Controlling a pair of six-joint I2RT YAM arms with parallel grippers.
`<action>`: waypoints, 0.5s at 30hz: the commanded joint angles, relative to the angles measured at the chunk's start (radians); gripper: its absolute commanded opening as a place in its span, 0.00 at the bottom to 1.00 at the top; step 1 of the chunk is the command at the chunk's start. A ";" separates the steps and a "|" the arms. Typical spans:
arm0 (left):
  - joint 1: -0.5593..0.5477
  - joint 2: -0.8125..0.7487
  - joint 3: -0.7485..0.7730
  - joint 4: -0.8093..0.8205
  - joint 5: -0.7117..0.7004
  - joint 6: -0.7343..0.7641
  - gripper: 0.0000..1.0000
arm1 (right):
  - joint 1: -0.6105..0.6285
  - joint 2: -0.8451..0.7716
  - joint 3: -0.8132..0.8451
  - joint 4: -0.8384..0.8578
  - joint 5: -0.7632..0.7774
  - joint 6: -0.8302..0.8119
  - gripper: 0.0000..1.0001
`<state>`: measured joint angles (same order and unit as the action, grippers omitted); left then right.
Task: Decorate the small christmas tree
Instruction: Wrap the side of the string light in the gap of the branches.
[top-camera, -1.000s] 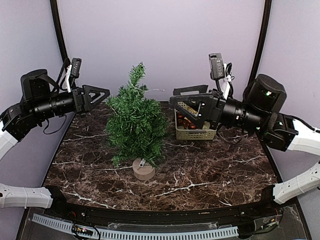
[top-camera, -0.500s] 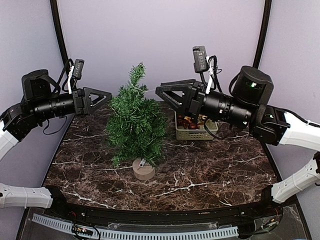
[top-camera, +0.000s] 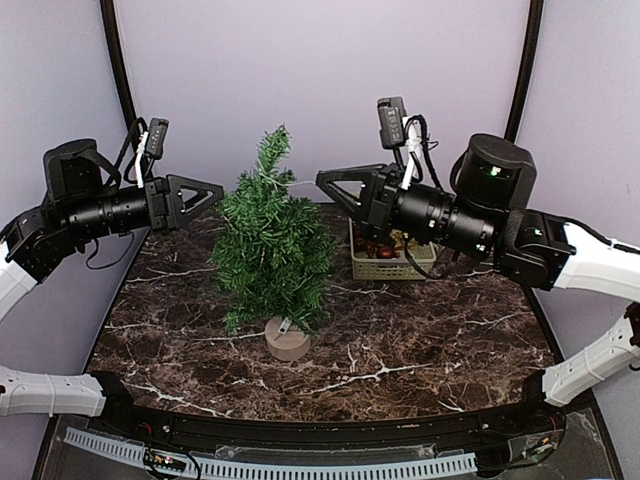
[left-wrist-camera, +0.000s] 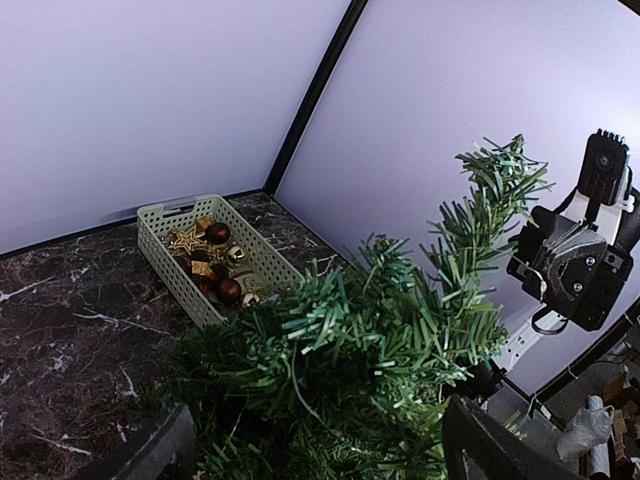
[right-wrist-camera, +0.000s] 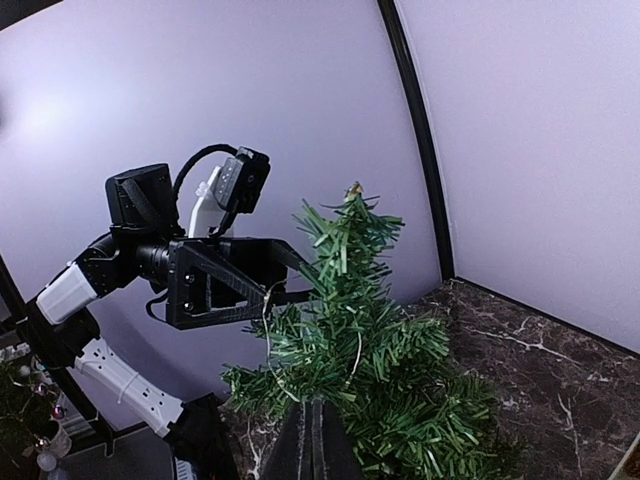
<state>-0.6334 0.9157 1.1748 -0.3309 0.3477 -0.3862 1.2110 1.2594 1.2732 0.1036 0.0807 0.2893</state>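
Small dark-green bristly christmas tree (top-camera: 272, 245) stands upright, left of centre on the dark marbled bench (top-camera: 420, 340), bearing no baubles (1 thin pale thread (top-camera: 305, 181) only). Brown and gold ornaments (left-wrist-camera: 218, 262) lie in the pale-green plastic basket (top-camera: 385, 268). Left pincer (top-camera: 212, 188) gapes empty. Right pincer (top-camera: 325, 180) is closed, contents indiscernible. Decoration barely begun.

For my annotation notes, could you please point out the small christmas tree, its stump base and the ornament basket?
small christmas tree (top-camera: 272, 250), top external view, mid branches
stump base (top-camera: 288, 342), top external view, tan front
ornament basket (top-camera: 385, 268), top external view, front wall
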 joint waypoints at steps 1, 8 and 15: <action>-0.006 -0.009 -0.009 0.010 -0.001 0.011 0.88 | 0.006 0.009 0.002 0.025 0.078 0.010 0.00; -0.006 -0.005 -0.011 0.013 -0.001 0.011 0.88 | -0.030 0.052 0.034 0.015 0.071 -0.009 0.00; -0.006 0.012 -0.009 0.024 0.014 0.011 0.88 | -0.156 0.123 0.065 0.012 -0.116 0.031 0.00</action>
<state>-0.6334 0.9207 1.1748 -0.3305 0.3485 -0.3859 1.1095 1.3582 1.2999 0.1005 0.0803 0.2935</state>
